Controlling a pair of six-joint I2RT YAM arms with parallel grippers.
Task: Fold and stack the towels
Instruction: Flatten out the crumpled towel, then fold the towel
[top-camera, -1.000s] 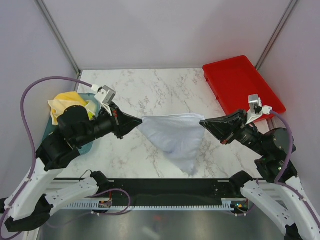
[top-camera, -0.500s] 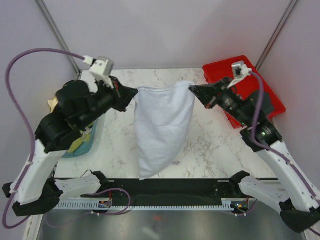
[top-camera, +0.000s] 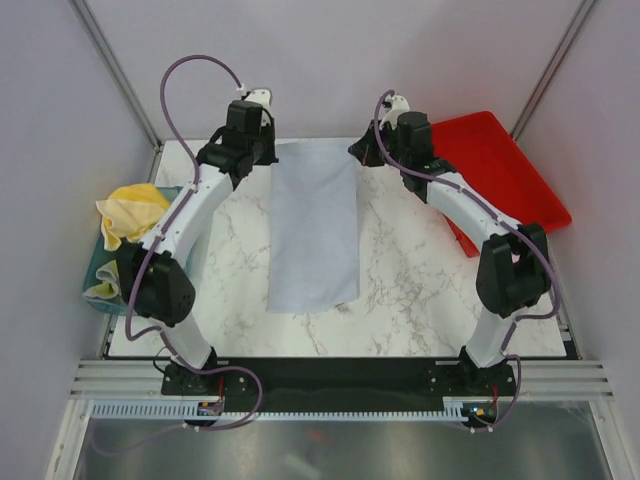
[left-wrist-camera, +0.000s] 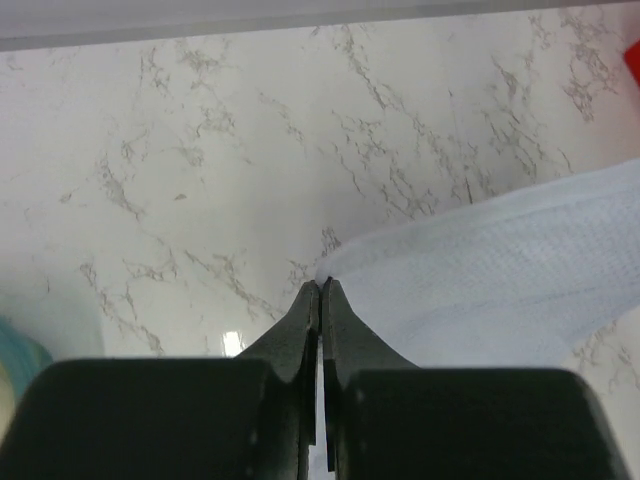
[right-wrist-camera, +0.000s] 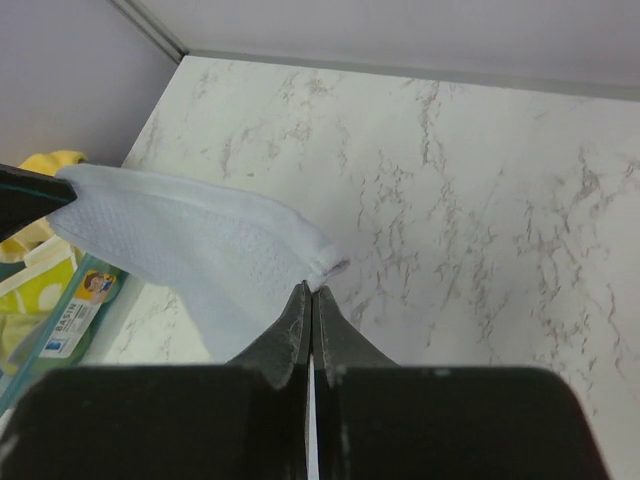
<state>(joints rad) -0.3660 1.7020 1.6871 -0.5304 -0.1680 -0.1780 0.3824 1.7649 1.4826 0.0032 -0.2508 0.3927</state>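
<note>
A pale blue towel (top-camera: 314, 228) is held stretched lengthwise over the marble table, from the far edge toward the near middle. My left gripper (top-camera: 273, 152) is shut on its far left corner (left-wrist-camera: 330, 270). My right gripper (top-camera: 360, 152) is shut on its far right corner (right-wrist-camera: 328, 262). Both arms reach far out to the back of the table. In the left wrist view the towel (left-wrist-camera: 500, 280) runs off to the right of the jaws; in the right wrist view the towel (right-wrist-camera: 190, 240) runs off to the left. The towel's near end rests flat on the table.
A red tray (top-camera: 490, 170) sits at the back right. A teal bin (top-camera: 105, 265) at the left edge holds a yellow towel (top-camera: 130, 208); the bin also shows in the right wrist view (right-wrist-camera: 60, 300). Grey walls enclose the table at the back and sides.
Both arms have swung the towel from hanging above the table's middle to the far edge, and its far end is still held up above the table.
</note>
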